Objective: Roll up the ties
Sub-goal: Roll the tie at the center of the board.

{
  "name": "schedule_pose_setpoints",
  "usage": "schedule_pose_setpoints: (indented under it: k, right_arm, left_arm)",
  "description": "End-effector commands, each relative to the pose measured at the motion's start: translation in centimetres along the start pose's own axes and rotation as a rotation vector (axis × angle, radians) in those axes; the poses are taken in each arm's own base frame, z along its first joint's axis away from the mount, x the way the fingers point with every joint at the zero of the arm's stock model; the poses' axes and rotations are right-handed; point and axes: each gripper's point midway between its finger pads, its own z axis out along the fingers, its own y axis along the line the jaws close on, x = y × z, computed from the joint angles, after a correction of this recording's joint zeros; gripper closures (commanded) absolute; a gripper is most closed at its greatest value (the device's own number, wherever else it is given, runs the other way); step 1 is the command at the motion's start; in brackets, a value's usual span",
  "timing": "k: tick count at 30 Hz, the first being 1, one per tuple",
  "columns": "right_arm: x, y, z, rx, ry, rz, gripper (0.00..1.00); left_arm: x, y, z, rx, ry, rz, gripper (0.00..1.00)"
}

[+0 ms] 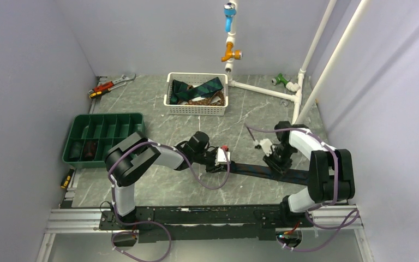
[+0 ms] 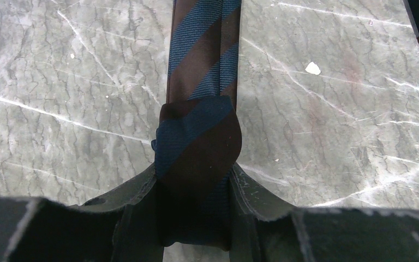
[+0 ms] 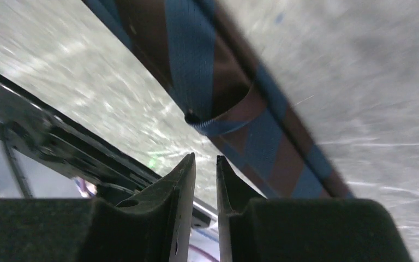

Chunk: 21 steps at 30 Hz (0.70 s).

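A navy and brown striped tie (image 1: 251,169) lies stretched across the table between my two arms. Its left end is wound into a small roll (image 2: 196,147), and my left gripper (image 2: 195,202) is shut on that roll, with the flat length (image 2: 204,49) running away from it. In the right wrist view the same tie (image 3: 207,71) crosses the frame diagonally, underside up, its keeper loop (image 3: 223,117) standing off the fabric. My right gripper (image 3: 205,161) hovers just beside it, its jaws a narrow slit apart and holding nothing. More ties (image 1: 199,90) lie heaped in the basket.
The white basket (image 1: 196,109) stands at the back centre. A green compartment tray (image 1: 106,117) at the left holds a dark roll (image 1: 90,148). Wrenches (image 1: 112,84) lie at the back left, and white pipes (image 1: 262,90) stand at the back right.
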Motion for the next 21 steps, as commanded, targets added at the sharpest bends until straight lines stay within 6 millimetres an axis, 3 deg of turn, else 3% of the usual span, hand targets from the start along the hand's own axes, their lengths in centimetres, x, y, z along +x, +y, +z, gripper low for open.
schedule_pose_setpoints:
  k: [1,6,11,21]
  right_arm:
    - [4.2,-2.6,0.8,0.133,0.170,-0.101,0.78]
    - [3.8,-5.7,2.8,0.222,0.199,-0.122,0.77]
    - [0.6,-8.9,2.9,0.275,0.157,-0.159,0.74]
    - [-1.3,-9.6,2.2,0.244,0.108,-0.183,0.67]
  left_arm:
    - [7.9,-2.4,-1.8,0.003,0.262,-0.168,0.69]
    - [7.8,-2.5,-2.0,0.010,0.261,-0.175,0.69]
    - [8.1,-2.5,-2.5,0.003,0.269,-0.178,0.70]
    - [9.0,0.0,-3.3,-0.085,0.284,-0.229,0.69]
